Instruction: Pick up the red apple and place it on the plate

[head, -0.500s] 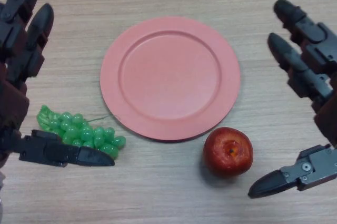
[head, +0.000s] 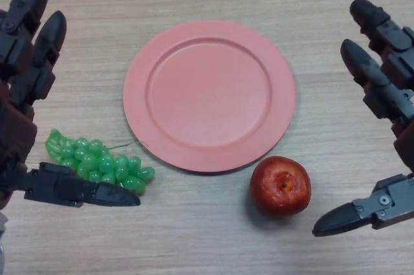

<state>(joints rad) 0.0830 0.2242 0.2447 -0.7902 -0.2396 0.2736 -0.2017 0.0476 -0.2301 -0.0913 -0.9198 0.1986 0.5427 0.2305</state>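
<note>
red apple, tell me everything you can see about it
The red apple is round and glossy, deep red with yellowish flecks around the dimple that faces up at the camera. It looks whole and sits on the wooden table, just off the lower right edge of the pink plate, close to the rim or just touching it. The right hand is open beside it, thumb low to its right, not touching.

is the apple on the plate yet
No, the red apple sits on the table just off the lower right rim of the plate.
</note>
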